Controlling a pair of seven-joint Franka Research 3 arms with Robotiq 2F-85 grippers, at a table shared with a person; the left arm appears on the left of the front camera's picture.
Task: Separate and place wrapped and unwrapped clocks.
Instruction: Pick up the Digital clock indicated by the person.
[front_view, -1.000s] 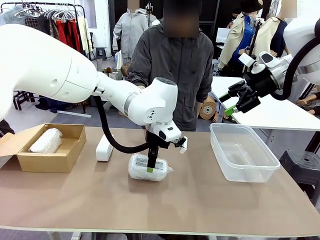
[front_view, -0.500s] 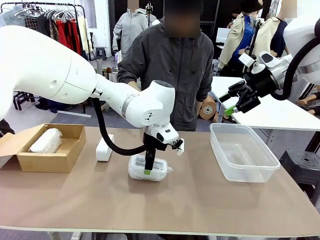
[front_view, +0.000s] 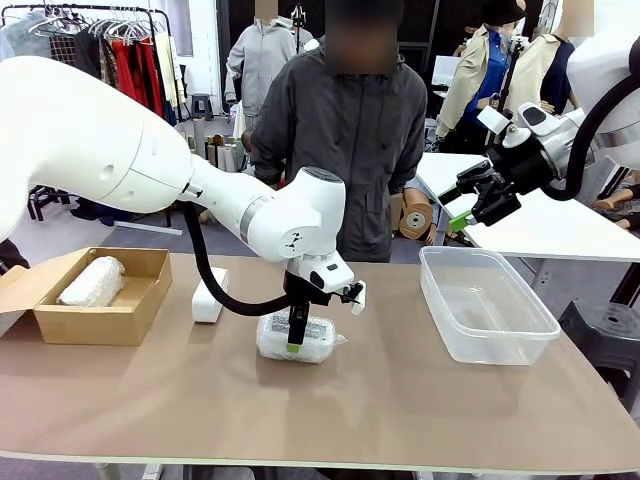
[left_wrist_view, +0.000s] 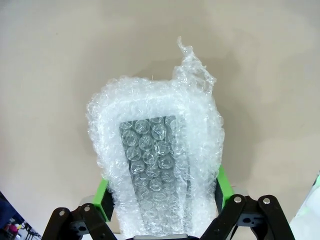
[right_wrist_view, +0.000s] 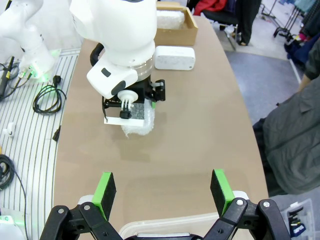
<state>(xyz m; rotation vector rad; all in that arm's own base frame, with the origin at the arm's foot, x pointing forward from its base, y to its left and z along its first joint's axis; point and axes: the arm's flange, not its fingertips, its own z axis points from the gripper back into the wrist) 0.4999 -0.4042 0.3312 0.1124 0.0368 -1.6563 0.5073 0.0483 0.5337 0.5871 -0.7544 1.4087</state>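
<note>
Two black fingers of the left pincer (front_view: 297, 338) stand spread around a white rectangular clock bundled in crinkly translucent bubble wrap (front_view: 325, 342), which lies flat on the tan tabletop (front_view: 400, 410) directly under that pincer. From the left wrist, the left pincer (left_wrist_view: 162, 192) has one green pad (left_wrist_view: 102, 197) at each long side of the bundled clock (left_wrist_view: 155, 150), right at the edge of the wrap; the jaws are open and no squeeze shows. Near its left side, apart from it, a bare smooth matte white rectangular clock (front_view: 208, 295) rests on the tabletop. Farther out on that side a brown cardboard box (front_view: 100, 325) holds another plastic-wrapped white clock (front_view: 92, 280). The right pincer (front_view: 452, 208) hangs in the air, jaws wide with nothing between them, and a clear plastic tub (front_view: 500, 340) sits on the tabletop well below it
</note>
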